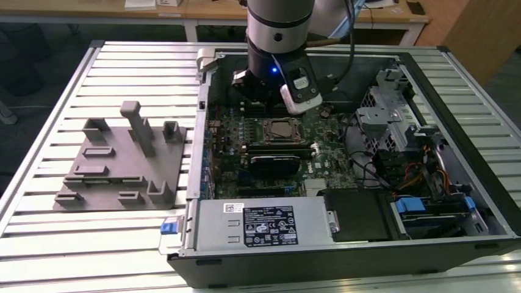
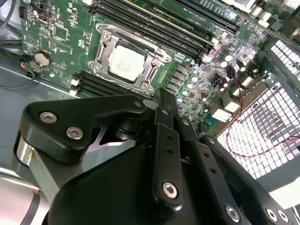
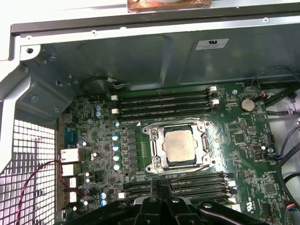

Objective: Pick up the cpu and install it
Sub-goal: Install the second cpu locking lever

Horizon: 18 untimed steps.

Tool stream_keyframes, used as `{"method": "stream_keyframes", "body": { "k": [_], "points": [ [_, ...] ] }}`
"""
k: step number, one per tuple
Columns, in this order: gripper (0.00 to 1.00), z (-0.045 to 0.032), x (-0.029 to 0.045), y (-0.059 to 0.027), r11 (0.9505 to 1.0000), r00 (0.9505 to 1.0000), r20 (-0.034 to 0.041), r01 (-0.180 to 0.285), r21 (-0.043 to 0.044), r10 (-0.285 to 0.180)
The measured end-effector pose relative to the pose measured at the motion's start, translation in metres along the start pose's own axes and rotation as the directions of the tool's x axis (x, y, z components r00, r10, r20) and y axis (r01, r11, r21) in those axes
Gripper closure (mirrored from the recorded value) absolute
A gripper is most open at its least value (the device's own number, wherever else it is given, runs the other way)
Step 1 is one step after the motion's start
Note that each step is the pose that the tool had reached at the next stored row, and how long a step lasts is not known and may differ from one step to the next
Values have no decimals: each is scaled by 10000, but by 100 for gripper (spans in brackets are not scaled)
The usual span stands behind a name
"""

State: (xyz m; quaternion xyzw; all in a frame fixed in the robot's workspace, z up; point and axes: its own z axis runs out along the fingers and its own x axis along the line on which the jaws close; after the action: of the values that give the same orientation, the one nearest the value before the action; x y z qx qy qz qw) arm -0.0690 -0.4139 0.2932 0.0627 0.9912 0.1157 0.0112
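The cpu (image 3: 180, 144) is seen lying flat inside the square metal-framed socket (image 3: 154, 161) on the green motherboard (image 3: 248, 136), with its silver top facing up; in the second wrist view the cpu (image 2: 126, 62) is shown in the same seat, framed by the socket (image 2: 104, 43) on all sides. The end effector (image 3: 161, 194) is held above the motherboard, apart from the cpu and not touching it, and nothing is carried by it. In the first wrist view its black fingers (image 3: 161, 190) are seen meeting at a narrow point beside the lower memory slots (image 3: 187, 180), so the fingers are judged to be together. In the second wrist view the black linkage of the end effector (image 2: 161, 101) is seen close to the camera, with the socket beyond it. In the exterior view the arm (image 1: 279, 27) is placed over the open computer case (image 1: 342, 244), which lies on its side on the slatted counter (image 1: 122, 67), and the cpu (image 1: 282, 129) is visible just beside the lower end of the arm. A grey plastic fixture (image 1: 122, 162) with several blocks is set on the counter, right beside the case, at the exterior view's left.
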Motion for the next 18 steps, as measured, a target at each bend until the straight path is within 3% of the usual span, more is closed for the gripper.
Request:
{"method": "stream_keyframes", "body": {
  "k": [18],
  "points": [
    [89, 126, 1, -30, 10000, 10000, -1, 0, 5, 0]
  ]
}}
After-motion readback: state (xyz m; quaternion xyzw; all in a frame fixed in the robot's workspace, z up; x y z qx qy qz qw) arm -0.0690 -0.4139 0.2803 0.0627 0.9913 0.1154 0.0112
